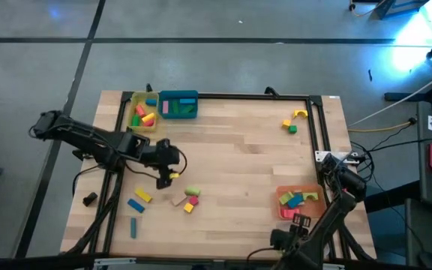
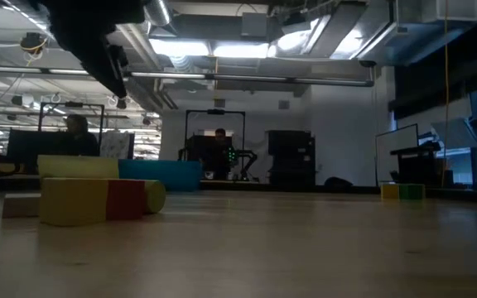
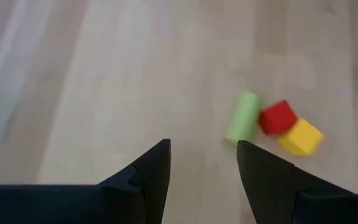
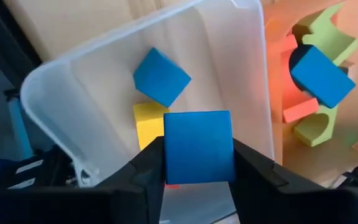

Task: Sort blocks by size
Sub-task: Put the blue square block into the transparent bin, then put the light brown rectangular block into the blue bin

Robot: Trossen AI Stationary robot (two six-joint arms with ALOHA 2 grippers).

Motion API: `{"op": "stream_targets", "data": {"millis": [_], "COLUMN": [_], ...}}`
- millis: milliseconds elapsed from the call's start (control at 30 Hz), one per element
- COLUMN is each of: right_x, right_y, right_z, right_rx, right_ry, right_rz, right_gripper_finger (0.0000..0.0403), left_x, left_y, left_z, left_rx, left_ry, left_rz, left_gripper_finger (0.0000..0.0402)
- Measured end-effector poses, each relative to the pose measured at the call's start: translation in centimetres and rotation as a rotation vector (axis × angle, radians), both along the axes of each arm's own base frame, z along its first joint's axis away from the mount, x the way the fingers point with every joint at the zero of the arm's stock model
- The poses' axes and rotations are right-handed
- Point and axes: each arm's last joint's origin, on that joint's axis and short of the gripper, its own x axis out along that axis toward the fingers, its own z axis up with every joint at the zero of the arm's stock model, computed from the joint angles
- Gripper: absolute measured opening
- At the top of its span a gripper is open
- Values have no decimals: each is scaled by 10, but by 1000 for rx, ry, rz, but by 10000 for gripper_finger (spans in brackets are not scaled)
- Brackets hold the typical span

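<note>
High view: left tool (image 1: 166, 174) over the tabletop (image 1: 238, 150) at about 8 o'clock from centre, a small yellow bit showing at its tip. Just past it at 4 o'clock, a cluster of green cylinder (image 1: 193, 192), red block (image 1: 195, 199), yellow block (image 1: 189, 208) and a tan block (image 1: 178, 200). Farther toward 7 o'clock, a yellow bar (image 1: 142, 196), a blue block (image 1: 136, 205) and a teal bar (image 1: 133, 227). At 11 o'clock, a yellow tray (image 1: 136, 101) and a teal tray (image 1: 178, 96), both holding blocks. At 2 o'clock, a yellow arch (image 1: 300, 114), a yellow cube (image 1: 286, 123) and a green cube (image 1: 293, 129), well apart from the rest. At 4 o'clock, an orange tray (image 1: 283, 212) with blocks; right tool just below it, near the tabletop's edge.

Low view: close up, yellow, red and green blocks touching in a row; dark arm overhead; people far behind in the room.

Left wrist view: fingers (image 3: 151, 171) apart, bare wood between them; cylinder (image 3: 243, 117), red block (image 3: 276, 116) and yellow block (image 3: 300, 137) touching one another just beyond.

Right wrist view: right tool (image 4: 197, 155) clamped on a blue cube (image 4: 197, 146), above a clear tray (image 4: 73, 81) holding a second blue cube (image 4: 161, 77) and a yellow one (image 4: 149, 122); orange tray (image 4: 277, 81) beside it, crowded with green arches and a blue block.
</note>
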Motion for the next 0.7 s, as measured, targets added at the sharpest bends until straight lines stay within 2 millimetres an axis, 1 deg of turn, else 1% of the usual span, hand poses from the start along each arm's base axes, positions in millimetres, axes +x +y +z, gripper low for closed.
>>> {"op": "stream_targets", "data": {"millis": [100,300,467,567,700], "right_x": [0,0,0,0,0], "right_y": [-1,-1,-1,-1,-1], "right_z": [-4,-5,-5,-5,-5], "right_rx": [-4,-9,-8,-8,-6], "right_ry": [2,-8,-9,-9,-6], "right_rz": [0,2,2,2,2], "right_gripper_finger": [159,200,212,211,209], "left_x": [-2,-8,-12,-11,-7], "left_y": [-10,-29,-45,-58,-75], "left_z": [0,0,-2,-10,-29], "left_rx": [-17,-113,-165,-158,-115], "left_ry": [-1,4,17,54,131], "left_rz": [-23,26,35,13,-34], "left_gripper_finger": [170,170,170,170,170]}}
